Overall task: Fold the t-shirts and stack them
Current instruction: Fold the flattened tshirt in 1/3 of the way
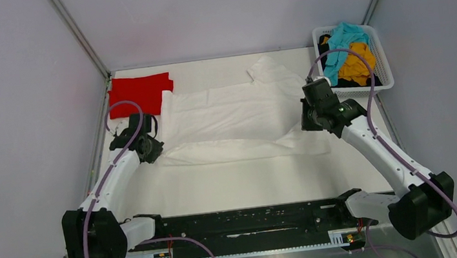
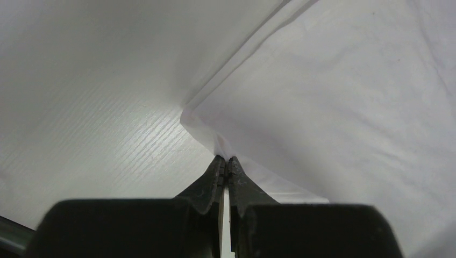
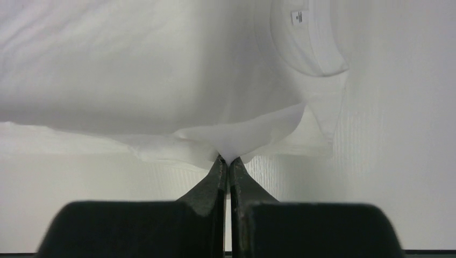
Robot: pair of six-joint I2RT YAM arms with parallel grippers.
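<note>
- Both arms reach from the near edge of the worktop (image 1: 233, 190) to opposite ends of the white shirt (image 1: 230, 112), which lies spread across the middle. The left jaws are at its near left corner and the right jaws at its near right edge, likely so that one long side can be lifted and folded over evenly.
- Far left, the red shirt (image 1: 140, 90) lies folded flat just beside the white one, probably as the base of the stack. Teal (image 1: 342, 41), mustard (image 1: 356, 66) and black (image 1: 324, 41) shirts wait crumpled in the basket (image 1: 389, 78) at the far right.
- Left wrist: the left jaws are pinched tight on the white shirt (image 2: 333, 107) at its corner, and the cloth rises off the worktop (image 2: 107, 134).
- Right wrist: the right jaws are clamped on a fold of the white shirt (image 3: 134, 70) near the collar (image 3: 312, 43), drawing the cloth into a peak.
</note>
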